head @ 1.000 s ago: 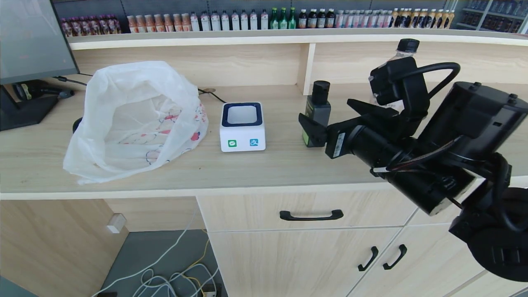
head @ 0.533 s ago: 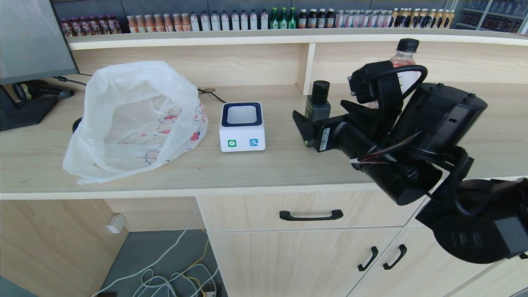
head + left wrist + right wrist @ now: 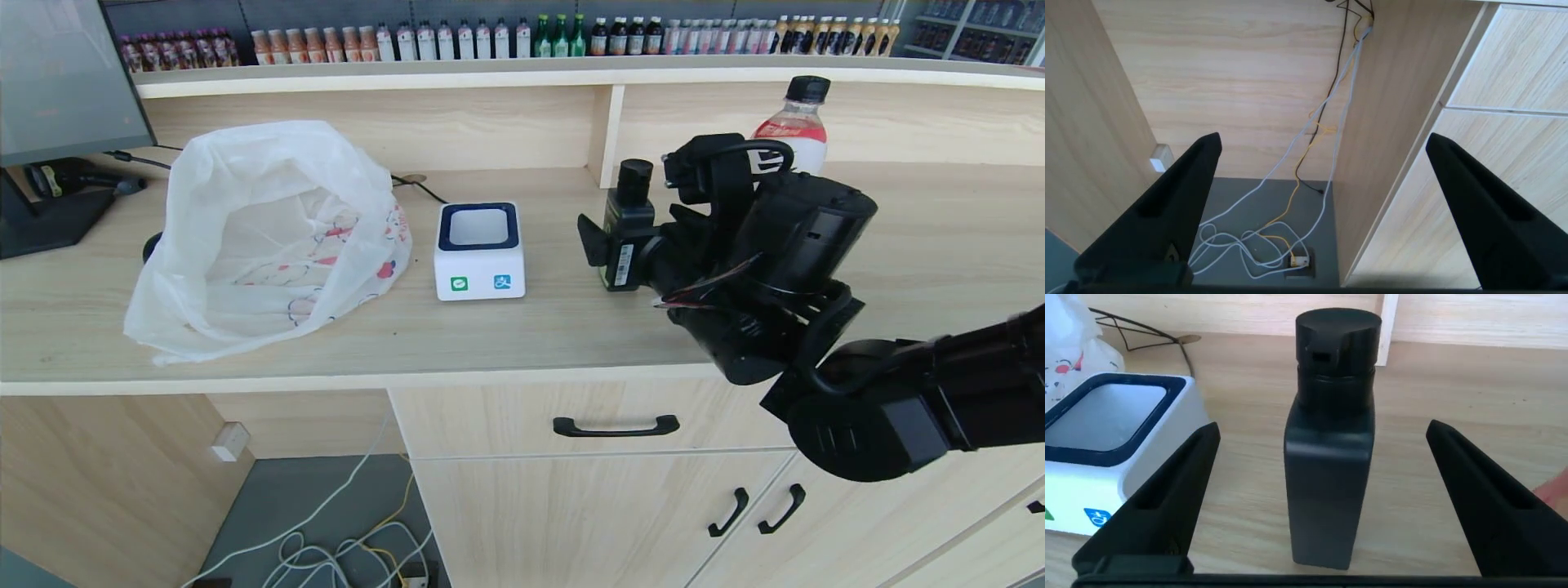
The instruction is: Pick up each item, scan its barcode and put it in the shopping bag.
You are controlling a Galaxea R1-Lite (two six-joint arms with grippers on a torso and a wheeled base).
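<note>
Your right pincer (image 3: 1323, 431) gapes wide around one matte black square plastic bottle (image 3: 629, 216) upright on the wood-grain counter (image 3: 531, 327); your left pincer (image 3: 1323, 143) gapes empty.

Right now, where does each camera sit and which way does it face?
Head: on the robot's head, facing forward and down at the counter with shopping bag, scanner, dark bottle; right gripper shows.
Left wrist: on the left arm, facing the recess under the counter and floor cables; left gripper open.
Right wrist: on the right arm, facing the dark bottle between its open fingers.
Shared: head and right wrist both show dark bottle and scanner.
</note>
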